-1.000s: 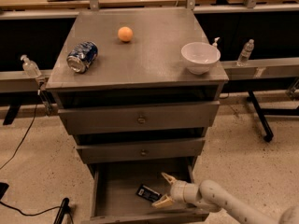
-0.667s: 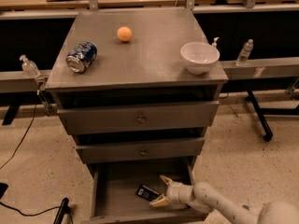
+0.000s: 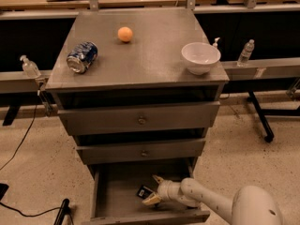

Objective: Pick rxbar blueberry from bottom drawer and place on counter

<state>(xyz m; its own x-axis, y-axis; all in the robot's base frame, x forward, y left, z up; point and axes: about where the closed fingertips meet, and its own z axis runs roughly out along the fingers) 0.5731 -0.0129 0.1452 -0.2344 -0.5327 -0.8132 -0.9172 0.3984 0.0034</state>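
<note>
Over the last second the gripper (image 3: pixel 151 190) had slid left inside the bottom drawer (image 3: pixel 117 193). Its fingers, spread wide, now bracketed the rxbar blueberry (image 3: pixel 142 191) (flat on the drawer floor), so closing seemed next, with the counter (image 3: pixel 150 57) still to come.

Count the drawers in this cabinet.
3: upper drawer and middle drawer, both shut; bottom drawer pulled open, with the open pincer at the rxbar blueberry.

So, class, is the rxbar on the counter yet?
No: the rxbar lies in the open bottom drawer, with the gripper right beside it, fingers spread.
</note>
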